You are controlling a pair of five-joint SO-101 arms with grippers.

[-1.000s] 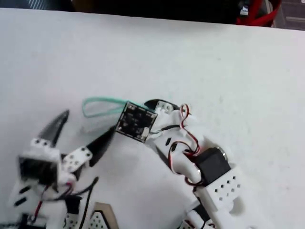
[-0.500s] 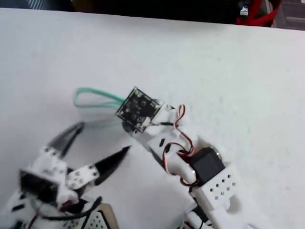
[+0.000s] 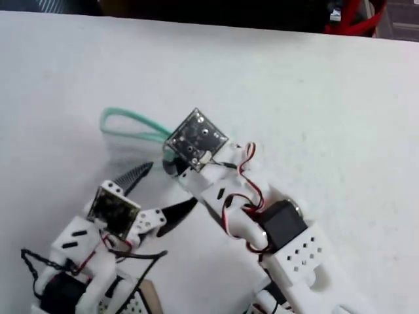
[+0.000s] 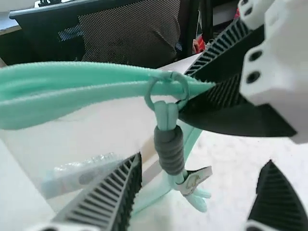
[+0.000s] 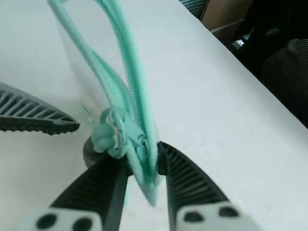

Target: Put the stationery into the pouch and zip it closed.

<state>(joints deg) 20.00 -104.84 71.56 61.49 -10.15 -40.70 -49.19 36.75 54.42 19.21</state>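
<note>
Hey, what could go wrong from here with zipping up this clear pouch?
1. The left claw is open and not yet on the dangling grey zipper pull; closing may knock it aside and miss it.
2. The right claw pinches only the end of the mint green zipper band; a hard tug could pull it free or drag the clear pouch.
3. Both claws sit close together and might collide.

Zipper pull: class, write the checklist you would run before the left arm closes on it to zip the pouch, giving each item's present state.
1. Right gripper clamped on the pouch at its zipper end: ok.
2. Left gripper jaws open: ok.
3. Zipper pull between those jaws, hanging free: ok.
4. All stationery inside: cannot tell.
5. Pouch mouth zipped shut: not ok, it gapes open.
</note>
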